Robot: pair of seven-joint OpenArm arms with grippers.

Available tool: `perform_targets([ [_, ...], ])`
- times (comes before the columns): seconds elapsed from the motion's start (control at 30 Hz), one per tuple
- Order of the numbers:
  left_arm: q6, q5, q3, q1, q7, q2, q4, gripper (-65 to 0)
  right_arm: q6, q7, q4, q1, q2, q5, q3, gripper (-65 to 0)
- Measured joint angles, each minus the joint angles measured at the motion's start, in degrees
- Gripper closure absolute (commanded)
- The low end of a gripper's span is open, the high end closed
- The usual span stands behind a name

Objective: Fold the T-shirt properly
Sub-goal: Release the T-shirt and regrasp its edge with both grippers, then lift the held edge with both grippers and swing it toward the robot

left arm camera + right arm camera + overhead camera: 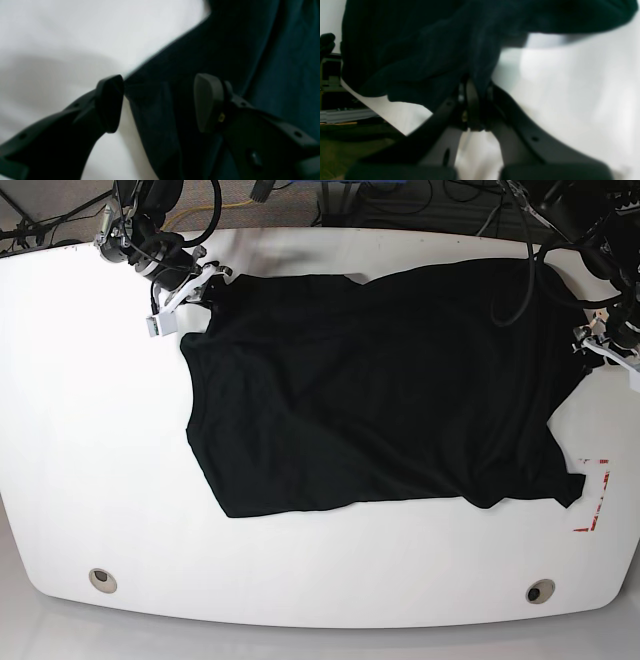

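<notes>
The black T-shirt [370, 390] lies spread over the middle and right of the white table [90, 430], with wrinkles. My right gripper [475, 100] is shut on a bunched edge of the T-shirt [420, 50] and holds it slightly off the table; in the base view it [193, 308] is at the shirt's far left corner. My left gripper [160, 105] is open, its jaws straddling a fold at the T-shirt's edge [225, 50]; one fingertip [110, 102] is over the bare table. In the base view it [585, 345] is at the shirt's right edge.
A red marking [592, 495] is on the table near the right edge, beside the shirt's near right corner. Two round holes [101, 579] [540, 591] are near the front edge. Cables and stands [400, 195] crowd the back. The table's edge and the floor show in the right wrist view [345, 120].
</notes>
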Motion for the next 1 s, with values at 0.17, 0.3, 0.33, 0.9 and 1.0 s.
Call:
perform_targets([
  [0.17,3.1,5.2,3.23,-0.76,-0.11,0.28,-0.55,-41.0,0.0,-0.02,-0.02,0.0,-0.28,0.0,-0.11,0.0],
  [0.3,3.21,10.34,5.77,-0.52,-0.11,0.31,-0.59,-40.7,0.0,0.0,-0.02,0.0,-0.02,-0.02,0.0,0.0],
  [0.33,3.21,10.4,5.81,-0.44,0.04,0.5,-0.59,-40.7,0.0,0.0,-0.02,0.0,-0.13,-0.02,-0.02,0.0],
  [0.9,3.63,10.6,4.37,1.68,-0.11,-0.66,-1.22,-11.5,0.0,-0.02,-0.02,0.0,-0.15,0.0,0.33,0.0],
  [1.0,3.61,10.64,4.37,1.49,-0.2,-1.03,-3.69,-9.3,0.0,0.0,-0.02,0.0,-0.15,0.0,0.33,0.0],
])
